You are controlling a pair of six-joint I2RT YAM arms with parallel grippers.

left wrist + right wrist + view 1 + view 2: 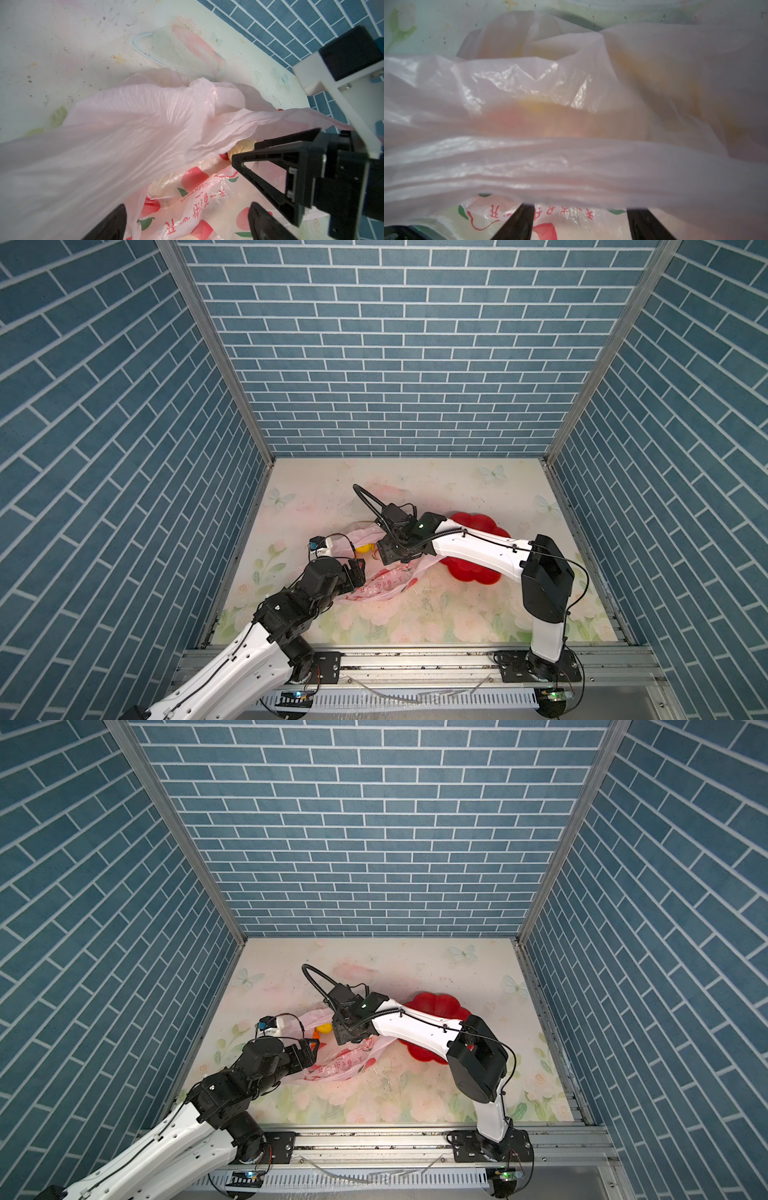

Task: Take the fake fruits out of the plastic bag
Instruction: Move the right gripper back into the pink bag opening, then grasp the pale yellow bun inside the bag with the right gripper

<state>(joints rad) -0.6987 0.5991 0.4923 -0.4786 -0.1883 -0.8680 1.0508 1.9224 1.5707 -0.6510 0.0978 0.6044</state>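
In both top views you are seeing a yellow fruit (365, 548) peeking from the plastic bag (386, 583) lying on the table (457, 489); the right wrist view is giving only film. The left wrist view is showing the right gripper (245, 152) and left gripper (187, 205), both with jaws apart.

Overhead pair; wrists seemingly against bag (571, 155)

The pink plastic bag (124, 128) is seen draped over the bench (52, 41), red print exposed. The left gripper (187, 205) is held over it, jaws spread wide. A cream fruit (245, 145) is glimpsed beside the right gripper (245, 153).
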